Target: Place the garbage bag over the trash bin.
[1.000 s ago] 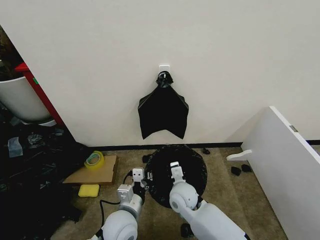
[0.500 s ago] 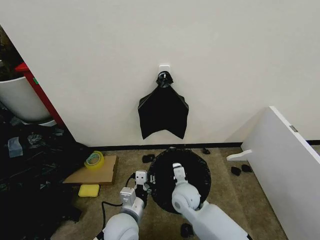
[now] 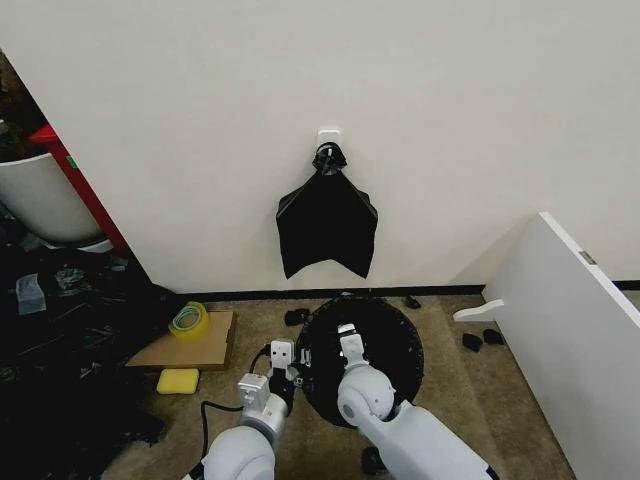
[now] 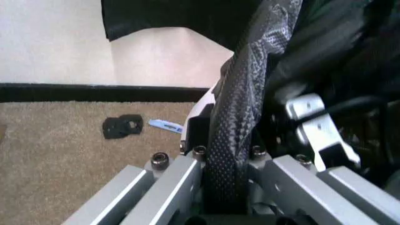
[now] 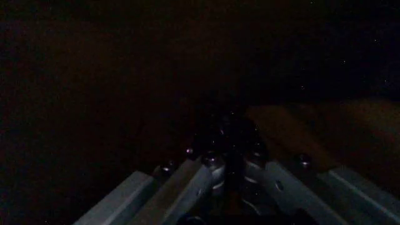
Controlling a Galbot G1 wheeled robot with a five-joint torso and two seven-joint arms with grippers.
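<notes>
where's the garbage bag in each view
Head view: the garbage bag is a round black mass on the floor below the centre, between the left gripper and right gripper.
Left wrist view: a strip of bag runs up from between the fingers.
Right wrist view: dark plastic ahead of the fingers.
Shared landmark: the black bundle hanging on the wall.

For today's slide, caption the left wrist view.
Left gripper pinching the garbage bag edge above beige carpet, beside the right gripper.
</notes>
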